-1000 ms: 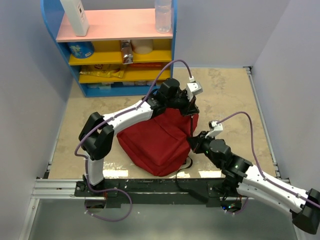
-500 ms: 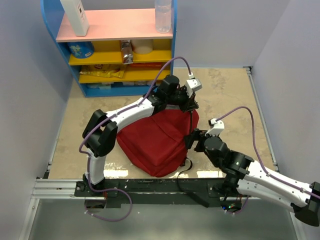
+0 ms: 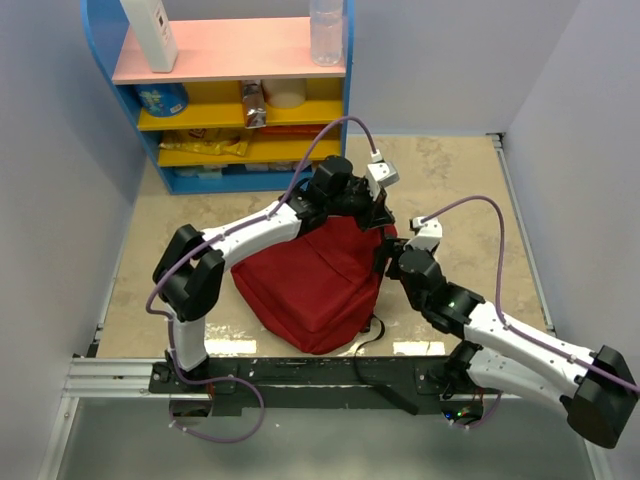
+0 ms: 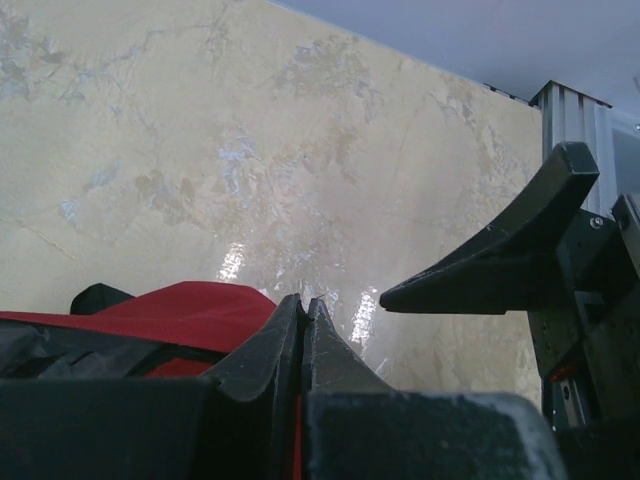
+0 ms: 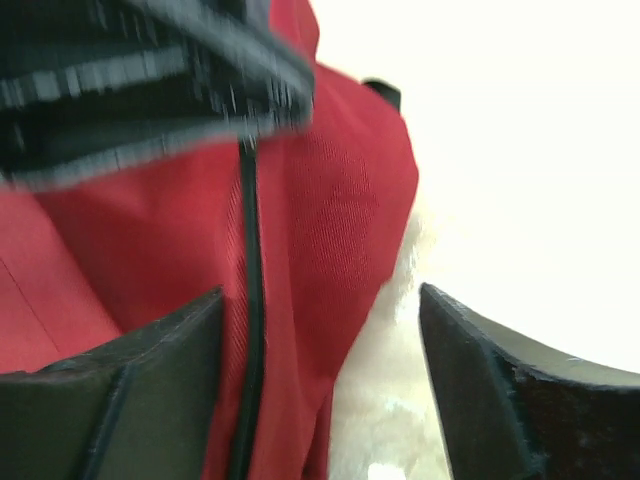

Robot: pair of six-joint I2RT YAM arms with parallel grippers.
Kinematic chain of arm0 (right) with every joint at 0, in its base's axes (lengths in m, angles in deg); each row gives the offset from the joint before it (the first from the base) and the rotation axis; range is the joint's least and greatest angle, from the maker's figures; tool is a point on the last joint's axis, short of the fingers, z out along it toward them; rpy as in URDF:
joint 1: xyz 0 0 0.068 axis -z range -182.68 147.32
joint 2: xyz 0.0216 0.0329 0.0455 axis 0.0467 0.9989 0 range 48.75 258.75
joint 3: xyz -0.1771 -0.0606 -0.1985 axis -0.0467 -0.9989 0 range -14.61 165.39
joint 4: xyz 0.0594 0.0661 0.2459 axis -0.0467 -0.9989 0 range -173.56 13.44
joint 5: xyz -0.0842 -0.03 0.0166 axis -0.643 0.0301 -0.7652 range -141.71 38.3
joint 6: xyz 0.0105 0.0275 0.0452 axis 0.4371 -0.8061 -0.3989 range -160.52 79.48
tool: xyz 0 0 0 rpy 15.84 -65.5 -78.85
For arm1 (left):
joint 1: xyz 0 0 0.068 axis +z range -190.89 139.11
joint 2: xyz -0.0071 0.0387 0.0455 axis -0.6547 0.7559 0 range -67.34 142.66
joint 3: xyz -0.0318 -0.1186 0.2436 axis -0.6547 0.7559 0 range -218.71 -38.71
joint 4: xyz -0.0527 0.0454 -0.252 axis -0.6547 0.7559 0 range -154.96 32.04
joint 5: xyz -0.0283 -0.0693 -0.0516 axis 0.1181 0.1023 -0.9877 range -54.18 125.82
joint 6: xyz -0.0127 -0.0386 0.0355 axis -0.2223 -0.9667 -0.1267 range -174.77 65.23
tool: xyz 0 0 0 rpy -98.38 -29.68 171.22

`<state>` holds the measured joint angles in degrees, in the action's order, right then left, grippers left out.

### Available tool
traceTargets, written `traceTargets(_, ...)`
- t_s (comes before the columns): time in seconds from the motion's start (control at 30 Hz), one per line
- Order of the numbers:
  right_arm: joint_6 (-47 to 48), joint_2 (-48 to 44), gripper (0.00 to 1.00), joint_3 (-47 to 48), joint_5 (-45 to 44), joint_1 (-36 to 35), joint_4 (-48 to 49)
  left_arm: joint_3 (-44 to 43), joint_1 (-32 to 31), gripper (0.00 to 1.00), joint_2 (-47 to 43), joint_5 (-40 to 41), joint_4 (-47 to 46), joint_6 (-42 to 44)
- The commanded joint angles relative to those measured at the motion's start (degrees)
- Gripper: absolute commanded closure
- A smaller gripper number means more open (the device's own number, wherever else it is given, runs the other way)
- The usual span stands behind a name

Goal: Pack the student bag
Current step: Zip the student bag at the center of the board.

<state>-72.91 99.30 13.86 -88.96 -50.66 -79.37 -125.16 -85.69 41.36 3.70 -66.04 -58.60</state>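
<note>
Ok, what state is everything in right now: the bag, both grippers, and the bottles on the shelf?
backpack: lying on the table; zipped or not, can't tell.
left gripper: shut, at the backpack's far top edge.
right gripper: open, jaws either side of the backpack's right edge.
clear bottle: upright on the top shelf.
white bottle: standing on the top shelf.

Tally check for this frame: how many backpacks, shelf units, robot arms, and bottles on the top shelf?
Backpack: 1
Shelf unit: 1
Robot arms: 2 (left arm, right arm)
Bottles on top shelf: 2 (white bottle, clear bottle)
Total: 6
</note>
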Motion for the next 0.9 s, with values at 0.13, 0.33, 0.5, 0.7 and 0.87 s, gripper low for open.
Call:
traceTargets(0.13, 7.8, 3.9, 0.35, 3.9, 4.8, 2.6, 11.7, 2.0, -2.1, 1.0, -3.8, -1.2, -4.2, -1.8)
traceTargets(0.33, 5.7, 4.7, 0.7, 2.6, 6.8, 2.6, 11.7, -0.2, -3.4, 1.0, -2.4, -0.7, -4.2, -1.9)
traceTargets(0.5, 4.0, 0.5, 0.96, 0.1, 6.2, 2.6, 8.5, -2.1, -3.4, 1.0, -1.5, 0.7, -3.8, -0.6)
traceTargets(0.7, 0.0, -5.2, 1.0, -1.7, 5.2, 2.6, 2.6, -3.5, -3.2, 1.0, -0.9, 3.6, -2.9, 1.7)
traceTargets(0.87, -4.5, -13.3, 1.0, -4.5, 8.3, 2.6, -5.7, -5.2, -3.1, 1.0, -0.3, 5.7, -2.2, 3.5)
